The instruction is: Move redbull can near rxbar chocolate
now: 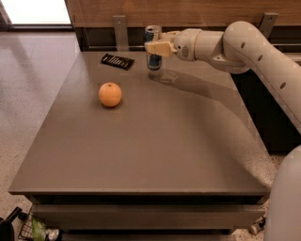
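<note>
My hand (156, 47) grips the redbull can (153, 34) upright at the surface's (155, 155) far edge, covering its middle. Can't tell if the base touches down. The rxbar chocolate (117, 61) lies near, to its left.

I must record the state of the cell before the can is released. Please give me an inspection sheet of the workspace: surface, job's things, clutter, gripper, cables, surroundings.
Surface: brown table, flat, no spill seen.
Job's things: redbull can upright near the far edge, held; rxbar chocolate lying flat to its left in the view, apart from it.
Clutter: one orange, standing alone, nearer the camera than the bar.
Gripper: gripper over the far middle of the table, closed around the can's middle.
Cables: nothing seen.
Surroundings: wooden wall panel behind the table; speckled floor at the left.
</note>
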